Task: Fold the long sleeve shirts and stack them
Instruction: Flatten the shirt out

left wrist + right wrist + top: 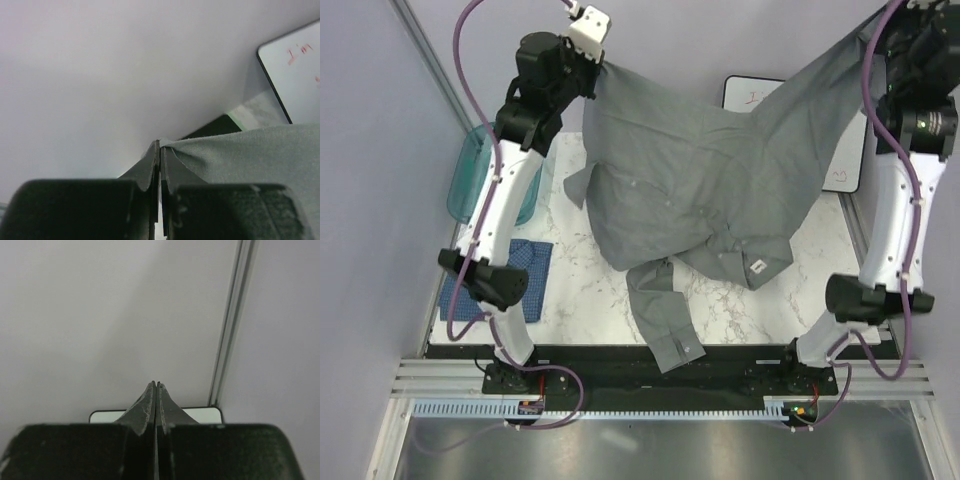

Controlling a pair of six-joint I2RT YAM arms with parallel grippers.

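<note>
The grey shirt point(690, 180) hangs spread in the air above the marble table point(580, 290), stretched between both arms. My left gripper point(604, 63) is shut on one corner of it; the left wrist view shows grey cloth point(250, 155) coming out of the pinched fingertips point(160, 142). The cloth's other end rises taut to the right arm at the top right corner point(876, 28). My right gripper point(156, 384) is shut, and no cloth shows at its tips in the right wrist view. One sleeve point(665, 325) trails down over the table's near edge. The blue shirt point(528, 268) lies folded at the left.
A teal plastic tray point(470, 185) stands at the table's left edge behind the left arm. A whiteboard point(758, 95) with red writing lies at the back right. Walls close in at the left and back.
</note>
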